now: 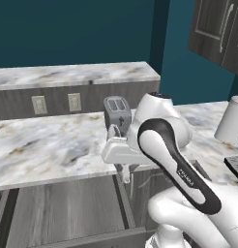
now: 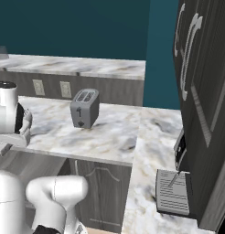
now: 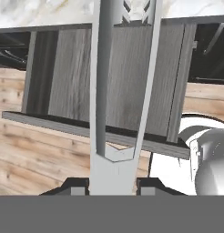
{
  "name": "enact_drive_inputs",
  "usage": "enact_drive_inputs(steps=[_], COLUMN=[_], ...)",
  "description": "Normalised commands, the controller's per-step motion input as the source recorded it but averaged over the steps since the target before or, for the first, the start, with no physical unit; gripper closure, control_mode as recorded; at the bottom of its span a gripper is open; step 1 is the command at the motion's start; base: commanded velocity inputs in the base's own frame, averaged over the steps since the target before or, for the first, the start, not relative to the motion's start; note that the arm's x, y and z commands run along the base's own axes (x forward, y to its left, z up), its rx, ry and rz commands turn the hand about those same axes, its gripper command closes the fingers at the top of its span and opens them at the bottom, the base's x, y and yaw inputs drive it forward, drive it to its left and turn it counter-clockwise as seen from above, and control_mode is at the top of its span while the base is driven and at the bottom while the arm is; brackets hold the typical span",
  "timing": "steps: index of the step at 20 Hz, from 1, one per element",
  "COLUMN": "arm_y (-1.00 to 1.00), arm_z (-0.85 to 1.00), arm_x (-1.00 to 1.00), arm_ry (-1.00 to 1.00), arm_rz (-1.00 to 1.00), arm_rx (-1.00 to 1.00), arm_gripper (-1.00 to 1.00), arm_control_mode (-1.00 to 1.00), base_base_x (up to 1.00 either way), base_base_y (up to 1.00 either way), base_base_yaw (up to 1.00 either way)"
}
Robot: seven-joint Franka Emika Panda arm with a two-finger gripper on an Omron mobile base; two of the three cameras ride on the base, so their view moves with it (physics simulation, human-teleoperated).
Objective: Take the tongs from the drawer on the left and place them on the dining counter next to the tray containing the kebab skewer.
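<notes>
clearly, in the hand view, the long slim light-grey metal tongs (image 3: 109,91) run straight up the middle of the frame from the bottom edge to the top, their two straight arms joined in a notch low in the frame, just above the gripper (image 3: 113,184). the two small dark fingertips (image 3: 77,185) sit on either side of the joined end, touching it, so the pincer is clenched on the tongs. behind the tongs, across the middle of that frame, lies the open wide shallow dark-grey wood-grain drawer (image 3: 68,86), its bare bottom panel showing and its front edge running as a slanted dark band from the left toward the lower right. pale wooden floor planks (image 3: 36,159) show in the lower left.

in the left base view, the white arm with dark joints (image 1: 174,160) rises from the lower right, and its hand reaches the centre of the frame over the drawer (image 1: 63,208), which stands pulled out in the lower left under the white-grey marble counter top (image 1: 48,145). a grey two-slot toaster (image 1: 117,112) stands on that counter just behind the hand, and a white paper-towel roll (image 1: 231,121) is at the right edge.

in the right base view, the toaster (image 2: 84,108) stands upper left of centre on the marble counter (image 2: 109,132), with tall dark cabinet doors (image 2: 201,91) along the right side.
</notes>
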Motion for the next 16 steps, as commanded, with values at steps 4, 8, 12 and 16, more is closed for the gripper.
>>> enact_drive_inputs(steps=[4,8,12,16], arm_y=[-0.77,-0.8,-0.57,-0.58], arm_z=[0.61,0.21,-0.02,-0.19], arm_x=[0.71,0.6,0.4,0.31], arm_ry=[-0.01,-0.01,0.0,-0.03], arm_rz=[0.0,0.0,0.0,0.0], arm_rx=[0.04,0.02,0.0,0.0], arm_gripper=[1.0,1.0,1.0,1.0], arm_control_mode=[-1.0,-1.0,-1.0,-1.0], base_base_x=[0.0,0.0,0.0,0.0], base_base_y=[0.0,0.0,0.0,0.0], base_base_yaw=[0.0,0.0,0.0,0.0])
